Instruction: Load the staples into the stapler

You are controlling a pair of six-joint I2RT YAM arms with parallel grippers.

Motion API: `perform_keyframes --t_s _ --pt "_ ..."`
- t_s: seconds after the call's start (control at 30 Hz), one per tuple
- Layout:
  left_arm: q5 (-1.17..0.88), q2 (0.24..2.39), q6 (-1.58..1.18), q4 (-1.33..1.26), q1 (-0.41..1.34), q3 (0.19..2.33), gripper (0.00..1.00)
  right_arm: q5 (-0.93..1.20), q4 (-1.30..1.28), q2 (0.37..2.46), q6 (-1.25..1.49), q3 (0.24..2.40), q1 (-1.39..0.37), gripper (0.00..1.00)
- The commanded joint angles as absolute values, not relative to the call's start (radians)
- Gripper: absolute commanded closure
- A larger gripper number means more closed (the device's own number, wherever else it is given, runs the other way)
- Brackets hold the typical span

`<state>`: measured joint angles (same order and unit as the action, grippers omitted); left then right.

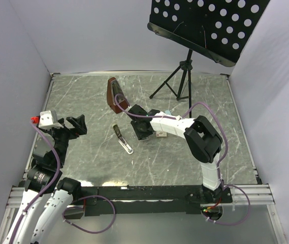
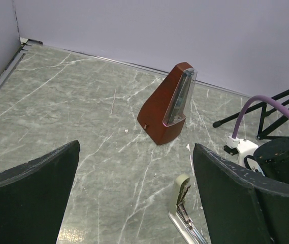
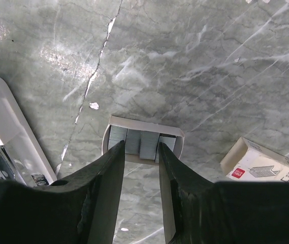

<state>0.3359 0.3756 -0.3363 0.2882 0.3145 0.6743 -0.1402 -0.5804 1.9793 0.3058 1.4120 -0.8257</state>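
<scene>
Right end effector point(image 3: 141, 148) hung narrow over the staples point(image 3: 148, 140): dull silver-grey strips packed side by side in an open cream tray point(image 3: 145, 123) on the marbled tabletop point(image 3: 195, 61), btwn the opened stapler point(image 3: 13, 133) & a printed box point(image 3: 260, 165); grip on a strip unclear. Left end effector point(image 2: 136, 152) gaped wide, empty.

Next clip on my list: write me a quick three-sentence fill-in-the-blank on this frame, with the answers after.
1. The left gripper hangs with its jaws wide ____.
2. The right gripper has its fingers over a small open cardboard tray holding silvery ____.
3. The reddish-brown pyramid-shaped metronome stands ____ on the grey marbled table.
Missing words: open; staples; upright.
</scene>
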Motion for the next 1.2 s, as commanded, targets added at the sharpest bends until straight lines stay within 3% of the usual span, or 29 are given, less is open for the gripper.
perform_keyframes --t_s 0.0,0.67,1.17 --pt "0.318 0.374 -0.336 0.241 0.311 0.672 0.03 -0.156 -0.591 1.985 0.304 1.440 -0.824 0.60" --pt "0.316 0.374 -0.336 0.241 0.311 0.673 0.03 -0.118 -0.542 1.936 0.279 1.413 -0.827 0.68" --pt "0.311 0.374 -0.336 0.239 0.310 0.672 0.03 -0.156 -0.583 1.979 0.307 1.439 -0.828 0.67"
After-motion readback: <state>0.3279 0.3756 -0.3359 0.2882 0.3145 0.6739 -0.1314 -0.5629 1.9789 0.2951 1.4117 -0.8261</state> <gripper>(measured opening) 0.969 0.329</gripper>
